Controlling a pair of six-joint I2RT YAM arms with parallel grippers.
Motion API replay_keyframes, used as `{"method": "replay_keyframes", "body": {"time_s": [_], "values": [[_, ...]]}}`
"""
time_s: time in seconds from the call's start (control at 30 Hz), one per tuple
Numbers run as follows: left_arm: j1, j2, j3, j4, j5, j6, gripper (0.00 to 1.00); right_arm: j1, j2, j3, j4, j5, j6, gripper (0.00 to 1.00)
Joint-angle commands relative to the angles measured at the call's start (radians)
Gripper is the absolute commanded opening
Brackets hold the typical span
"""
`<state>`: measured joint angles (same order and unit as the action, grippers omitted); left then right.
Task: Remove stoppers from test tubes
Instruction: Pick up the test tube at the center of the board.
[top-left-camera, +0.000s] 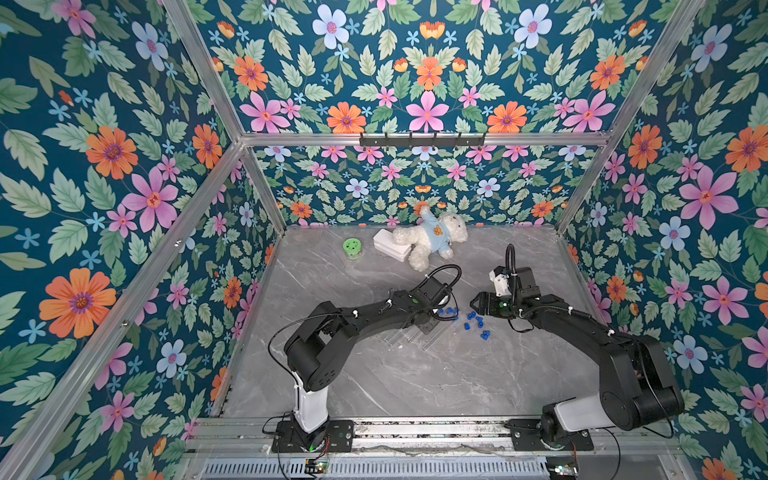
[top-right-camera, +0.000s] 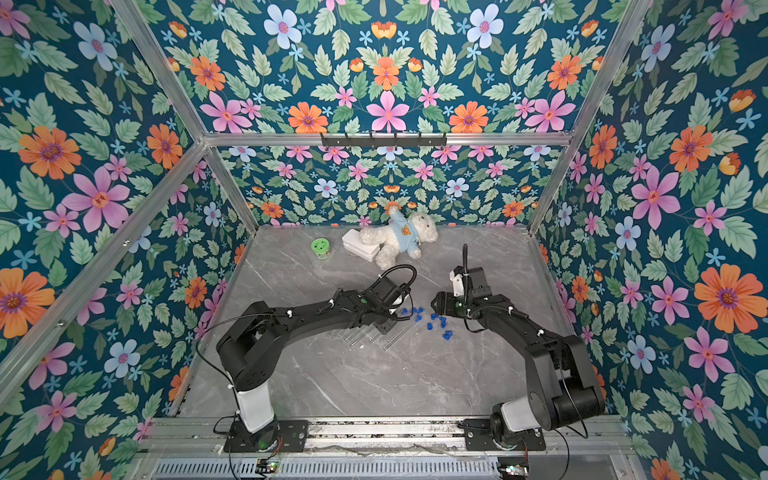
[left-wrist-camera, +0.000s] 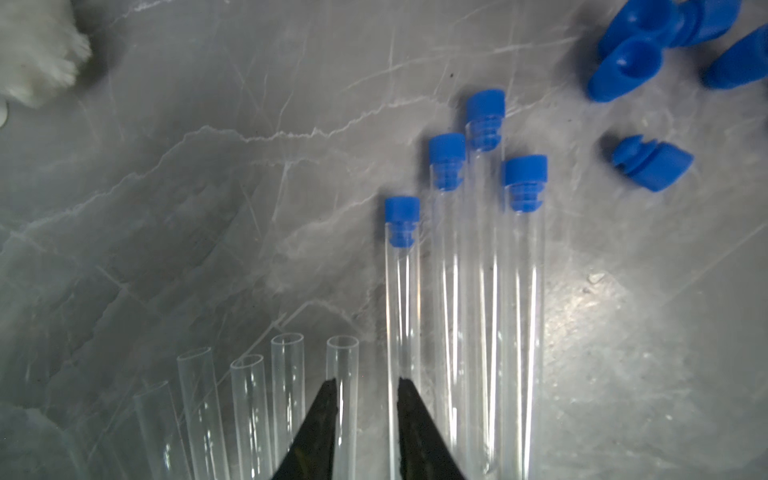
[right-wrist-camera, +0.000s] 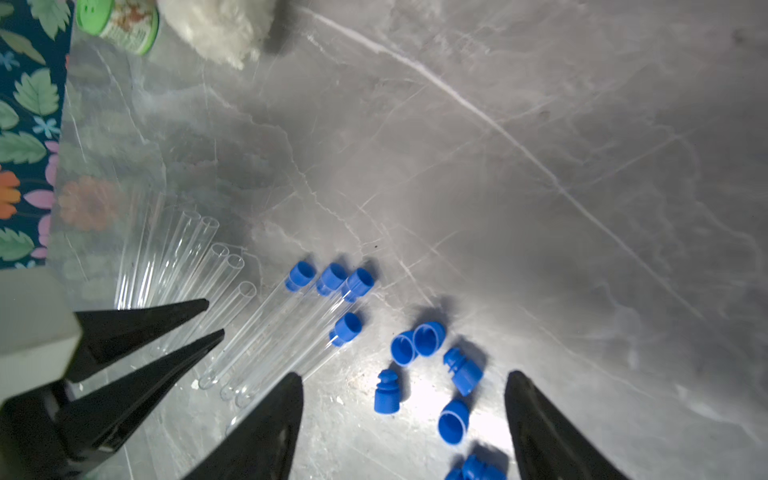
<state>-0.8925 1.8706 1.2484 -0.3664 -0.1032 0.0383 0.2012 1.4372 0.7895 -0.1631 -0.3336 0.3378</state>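
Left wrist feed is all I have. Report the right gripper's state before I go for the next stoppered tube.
Observer: The right gripper is open, jaws wide apart, holding nothing.
Operator: Tell me what is near it.
Observer: At least six loose stoppers lie just ahead of it.
Operator: Now the far end.
Observer: A green-lidded jar sits there, near a teddy bear.
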Motion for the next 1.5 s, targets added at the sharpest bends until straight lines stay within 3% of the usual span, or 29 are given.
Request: {"method": "replay_keyframes", "body": {"time_s": [0.0,1.0,1.47], "values": [[-0.003,0.014,0.016,-0.021,0.020,0.014,0.29,-0.031,-0.016,-0.023,0.060,-0.045,0.042,0.78],[-0.006,0.137,0.089,-0.054,0.050,0.037,0.21,-0.047,-0.032,-0.031,0.076,-0.077,0.074,0.78],[-0.006,0.102,0.101,-0.080,0.029,0.038,0.08,-0.053,-0.083,-0.056,0.115,-0.083,0.080,0.79]]}}
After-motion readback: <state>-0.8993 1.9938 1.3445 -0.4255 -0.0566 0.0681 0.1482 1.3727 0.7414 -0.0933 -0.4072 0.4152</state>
